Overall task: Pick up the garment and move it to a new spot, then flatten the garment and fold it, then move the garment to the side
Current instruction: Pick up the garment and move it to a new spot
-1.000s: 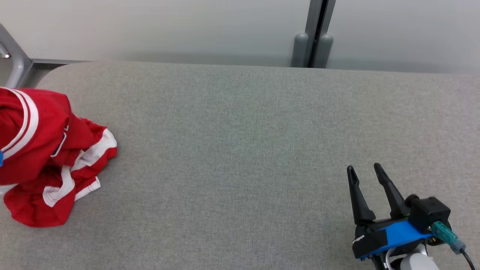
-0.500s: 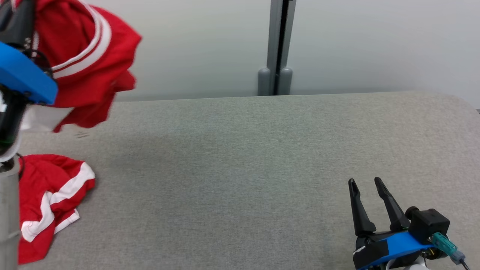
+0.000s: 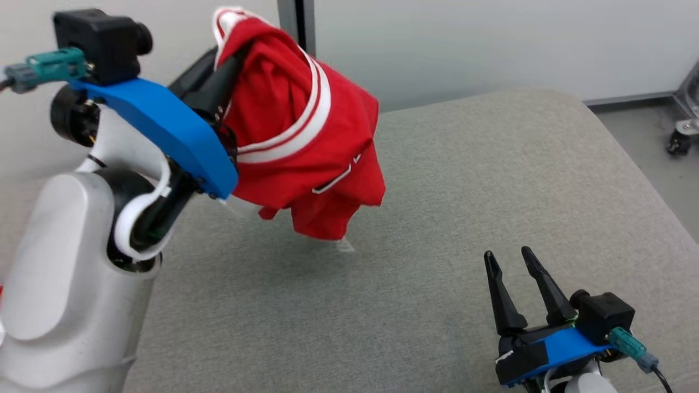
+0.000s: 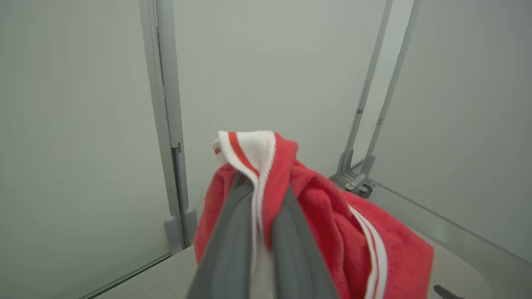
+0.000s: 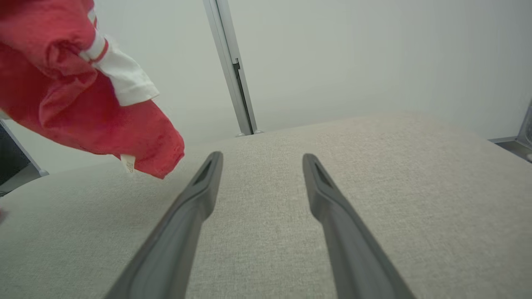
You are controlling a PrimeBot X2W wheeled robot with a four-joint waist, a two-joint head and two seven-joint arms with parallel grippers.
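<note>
Grey padded table (image 3: pixel 464 207), with the red garment (image 3: pixel 306 136) now up in the air.

Your left gripper (image 4: pixel 259 187) is clamped tight on a white-striped edge of the garment. The whole bundle hangs from it over the table on your left side, and its lowest fold looks just clear of the top. A second ago it lay in a heap at the table's left end, and the head camera has swung round since then too. So the pick-up looks done, and I think putting it down in a new spot comes next. Your right gripper (image 3: pixel 507 252) sits low at the near right, fingers spread, holding nothing. The garment is soft and floppy, red with white bands, all bunched in folds. The table top is flat, rough grey weave with rounded corners.
</note>
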